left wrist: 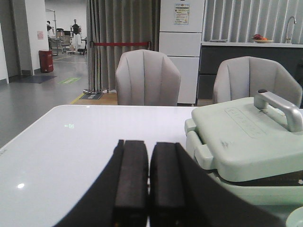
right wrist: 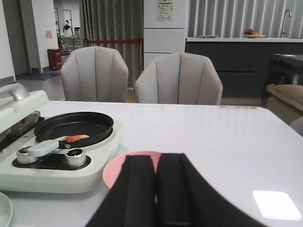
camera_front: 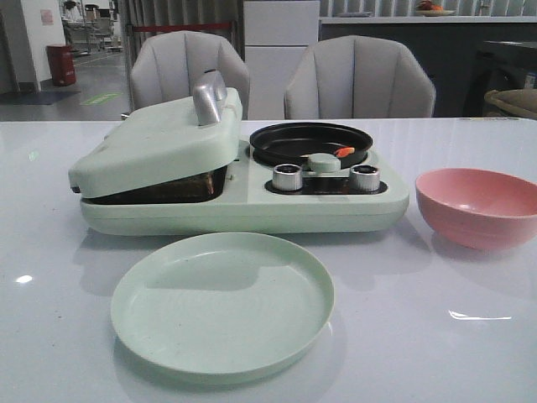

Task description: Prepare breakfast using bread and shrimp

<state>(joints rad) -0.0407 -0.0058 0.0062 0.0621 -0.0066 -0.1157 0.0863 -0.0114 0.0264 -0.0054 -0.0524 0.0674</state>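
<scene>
Front view alone shows green plate (camera_front: 222, 304).

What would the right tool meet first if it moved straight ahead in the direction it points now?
Probably the pink bowl, whose rim shows just beyond the shut right tool. Whether the tool would strike the rim or pass above it is unclear from this view.

On the table (camera_front: 470, 336) before me, the breakfast maker (camera_front: 243, 180) stands in the middle. Its lidded grill (camera_front: 155, 143) is on my left side, its round pan (camera_front: 310, 143) on the right, with a shrimp (camera_front: 344, 153) in the pan. Two knobs (camera_front: 287, 176) sit in front of the pan. The plate (camera_front: 222, 304) lies nearer me, the bowl (camera_front: 477, 206) to the right. Two chairs (camera_front: 359, 80) stand behind.
</scene>
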